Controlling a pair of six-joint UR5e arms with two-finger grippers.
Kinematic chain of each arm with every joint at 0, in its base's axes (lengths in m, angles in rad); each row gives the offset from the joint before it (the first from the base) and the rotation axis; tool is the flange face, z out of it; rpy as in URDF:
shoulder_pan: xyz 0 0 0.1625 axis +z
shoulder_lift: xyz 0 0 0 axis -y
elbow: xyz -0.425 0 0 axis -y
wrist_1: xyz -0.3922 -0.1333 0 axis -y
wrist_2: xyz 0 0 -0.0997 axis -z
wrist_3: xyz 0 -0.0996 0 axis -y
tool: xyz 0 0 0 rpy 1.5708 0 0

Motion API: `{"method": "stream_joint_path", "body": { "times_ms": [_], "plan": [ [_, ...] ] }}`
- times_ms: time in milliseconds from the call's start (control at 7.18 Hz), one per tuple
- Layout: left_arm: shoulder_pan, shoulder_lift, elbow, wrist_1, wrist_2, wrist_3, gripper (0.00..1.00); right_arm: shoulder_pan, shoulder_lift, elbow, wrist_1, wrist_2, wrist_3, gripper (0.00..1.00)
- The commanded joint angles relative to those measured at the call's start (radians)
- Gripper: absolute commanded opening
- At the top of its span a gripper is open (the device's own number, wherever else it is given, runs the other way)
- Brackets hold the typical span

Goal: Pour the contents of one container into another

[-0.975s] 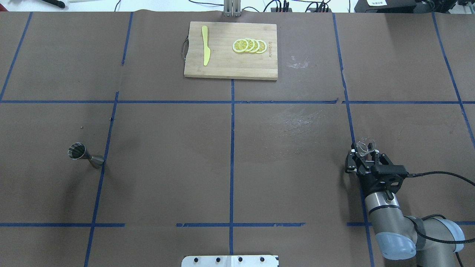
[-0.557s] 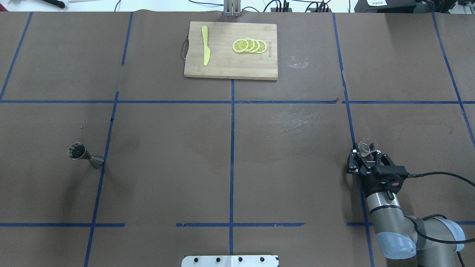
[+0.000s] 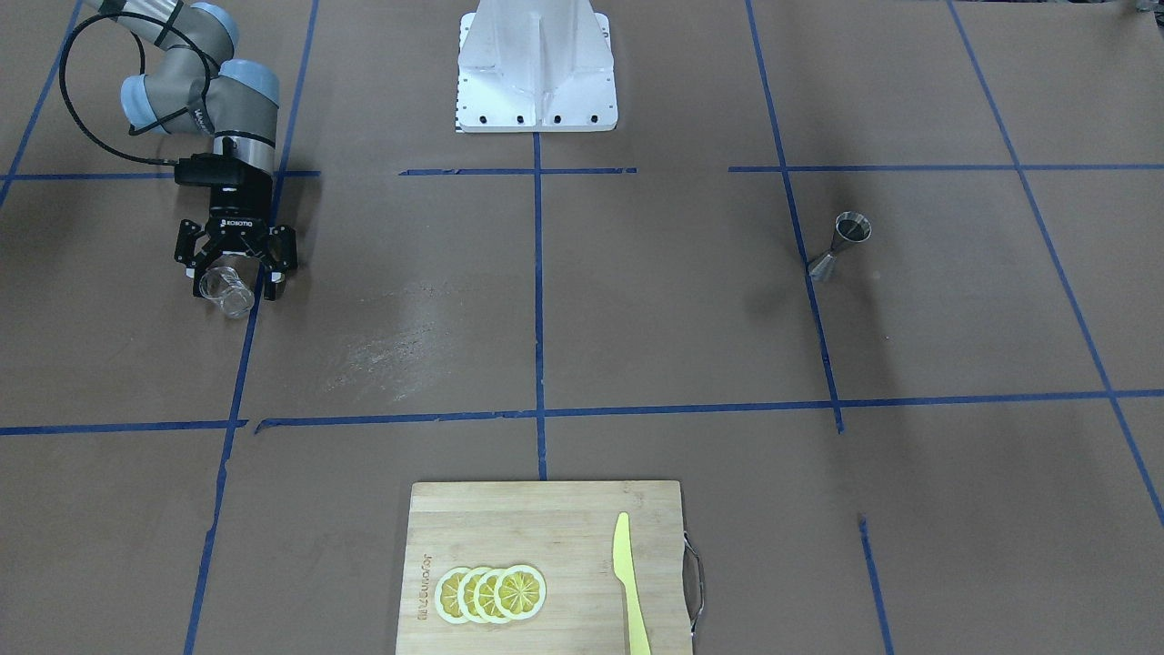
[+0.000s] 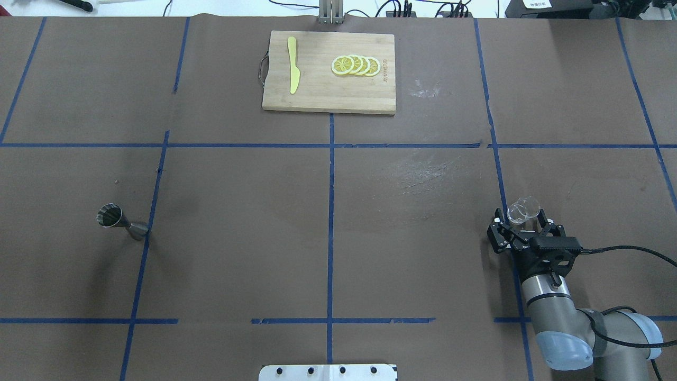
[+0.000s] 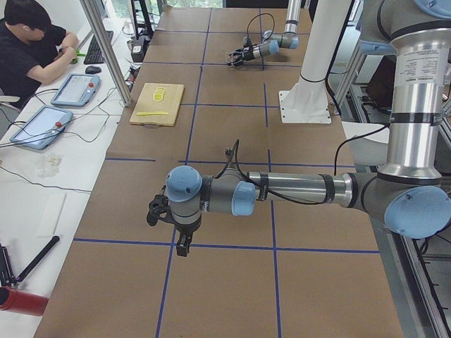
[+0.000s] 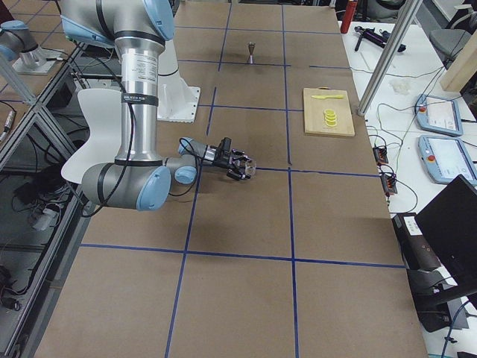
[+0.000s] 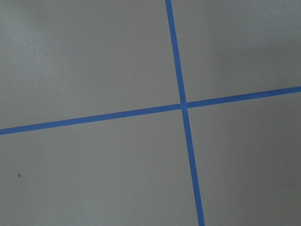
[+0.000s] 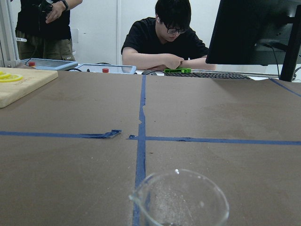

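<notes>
While right pincer (image 4: pixel 523 218) stands wide around upright glass cup (image 4: pixel 522 209), contents unclear; steel jigger (image 4: pixel 120 222) upright, well apart

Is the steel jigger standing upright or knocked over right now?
Upright: the jigger stands on its lower cone on the table, open mouth facing up.

We see a silver right arm (image 4: pixel 545 309) with pale-blue joint caps (image 4: pixel 563 352), a black cable (image 4: pixel 624 247) and a black Robotiq-marked right gripper (image 3: pixel 235 289).
</notes>
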Motion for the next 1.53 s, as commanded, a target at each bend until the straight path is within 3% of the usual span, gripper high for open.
{"method": "stream_joint_path", "body": {
  "times_ms": [0,836,975,1254,1393],
  "plan": [
    [0.0,0.0,0.0,0.0,0.0,0.0,1.0,0.001,0.0,0.005,0.006,-0.029,-0.002,1.0],
    [0.0,0.002,-0.002,0.0,0.0,0.0,1.0,0.005,-0.034,0.072,0.006,-0.09,-0.029,1.0],
    [0.0,0.002,-0.003,0.0,0.0,0.0,1.0,0.005,-0.034,0.124,0.004,-0.083,-0.107,1.0],
    [0.0,0.002,-0.003,0.0,0.0,0.0,1.0,0.106,-0.02,0.194,0.004,0.057,-0.246,1.0],
    [0.0,0.002,-0.003,0.0,0.0,0.0,1.0,0.201,-0.017,0.224,0.004,0.198,-0.312,1.0]
  ]
}}
